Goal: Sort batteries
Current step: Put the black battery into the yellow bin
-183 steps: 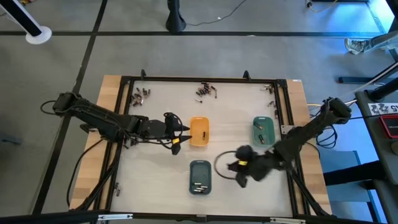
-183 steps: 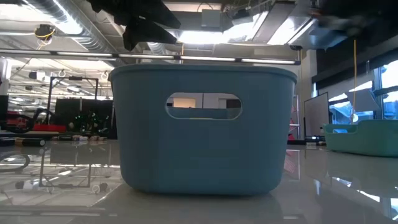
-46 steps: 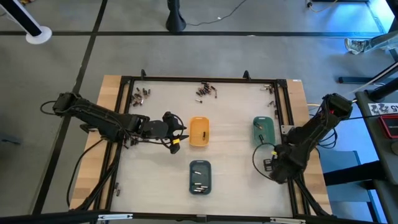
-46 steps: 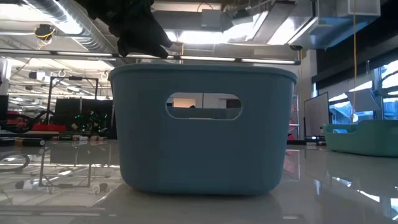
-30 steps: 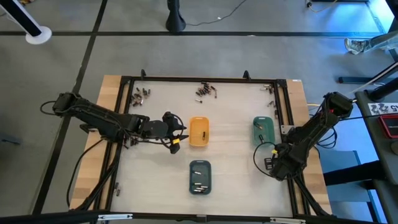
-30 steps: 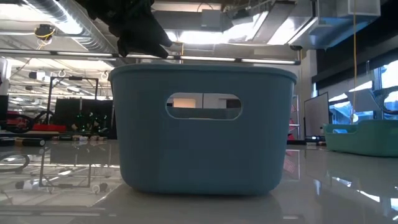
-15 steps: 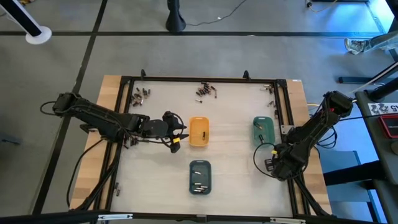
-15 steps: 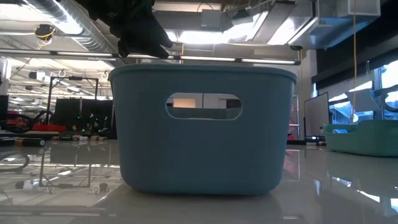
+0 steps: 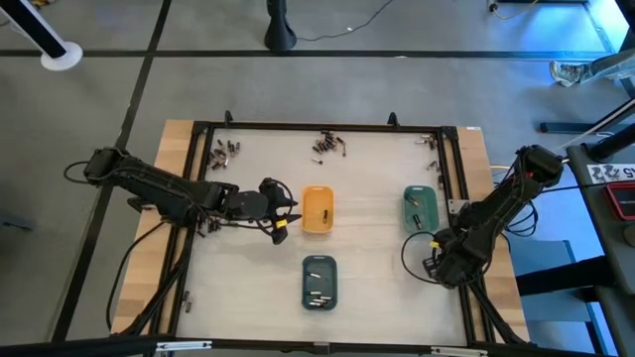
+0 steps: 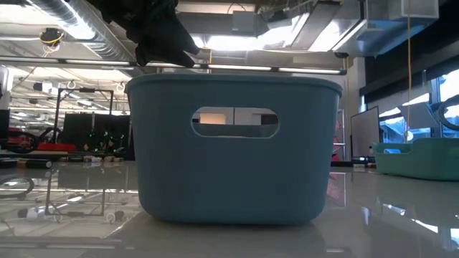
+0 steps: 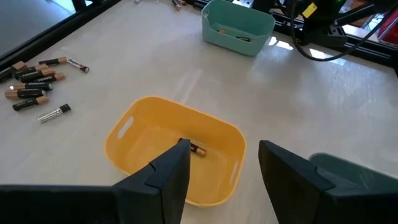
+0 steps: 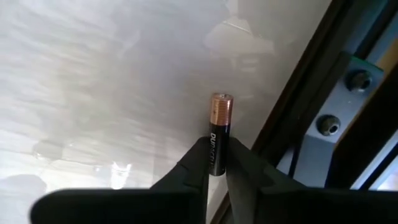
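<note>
At the table's right edge, just inside the black frame (image 12: 323,74), the right gripper (image 12: 214,163) has its fingers pressed onto a black battery with a copper end (image 12: 219,134). Beside the orange tray (image 11: 174,155), which holds one battery (image 11: 198,149), the left gripper (image 11: 221,171) hovers with fingers apart and empty. More batteries (image 11: 34,84) lie loose along the far side of the table.

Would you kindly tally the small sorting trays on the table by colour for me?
Orange tray: 1
Slate-blue tray: 1
Green tray: 1
Total: 3
</note>
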Action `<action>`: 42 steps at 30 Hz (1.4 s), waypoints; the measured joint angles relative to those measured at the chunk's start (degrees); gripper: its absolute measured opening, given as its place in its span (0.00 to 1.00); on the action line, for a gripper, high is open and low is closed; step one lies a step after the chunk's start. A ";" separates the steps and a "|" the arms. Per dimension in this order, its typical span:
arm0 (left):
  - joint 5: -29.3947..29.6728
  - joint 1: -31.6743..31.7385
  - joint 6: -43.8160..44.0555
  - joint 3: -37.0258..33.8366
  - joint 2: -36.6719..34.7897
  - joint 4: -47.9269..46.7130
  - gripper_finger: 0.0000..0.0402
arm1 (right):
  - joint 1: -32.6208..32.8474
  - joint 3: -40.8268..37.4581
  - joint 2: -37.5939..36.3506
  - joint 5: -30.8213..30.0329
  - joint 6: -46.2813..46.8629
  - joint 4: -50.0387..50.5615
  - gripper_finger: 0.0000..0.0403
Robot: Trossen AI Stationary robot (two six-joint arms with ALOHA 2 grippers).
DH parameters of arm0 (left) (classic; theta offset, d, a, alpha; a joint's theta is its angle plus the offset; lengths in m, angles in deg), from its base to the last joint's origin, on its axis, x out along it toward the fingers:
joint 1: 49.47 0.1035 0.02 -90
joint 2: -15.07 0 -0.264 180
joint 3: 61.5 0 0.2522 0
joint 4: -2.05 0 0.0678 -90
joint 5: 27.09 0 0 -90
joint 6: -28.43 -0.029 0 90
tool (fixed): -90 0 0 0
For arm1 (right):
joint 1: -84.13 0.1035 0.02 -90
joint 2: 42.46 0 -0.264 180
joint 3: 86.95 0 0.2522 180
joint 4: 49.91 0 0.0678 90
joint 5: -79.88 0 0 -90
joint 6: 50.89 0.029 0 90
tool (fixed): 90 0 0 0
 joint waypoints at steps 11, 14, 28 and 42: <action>0.01 0.00 0.65 0.00 0.00 0.39 0.45 | -0.14 4.84 0.27 -4.99 -1.84 2.32 0.05; 0.02 0.00 0.59 0.00 0.00 1.70 0.45 | -0.07 6.32 0.23 -7.31 -3.10 2.75 0.05; 0.02 -0.02 0.25 0.00 0.02 2.99 0.45 | -3.85 20.91 0.14 -31.27 -16.21 2.78 0.05; 0.00 -0.02 -0.41 0.00 0.00 1.70 0.45 | -30.97 27.64 1.94 -31.85 -64.25 -20.89 0.05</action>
